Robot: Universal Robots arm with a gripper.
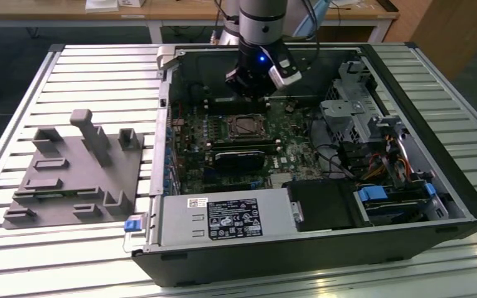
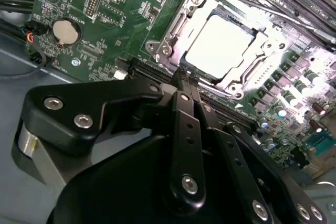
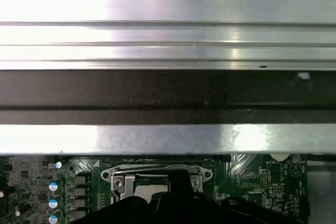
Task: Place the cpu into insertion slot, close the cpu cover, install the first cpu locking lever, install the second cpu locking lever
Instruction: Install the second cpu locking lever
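Exterior view: looks down from high up and far off at the whole open computer case [image 1: 437, 205] on the slatted table [image 1: 56, 68].
Second wrist view: sits very near, just behind the gripper [image 2: 186, 77], facing the green board [image 2: 94, 3].
First wrist view: close too, facing the case's edge.
Shared: all see the insertion slot [image 1: 243, 126].
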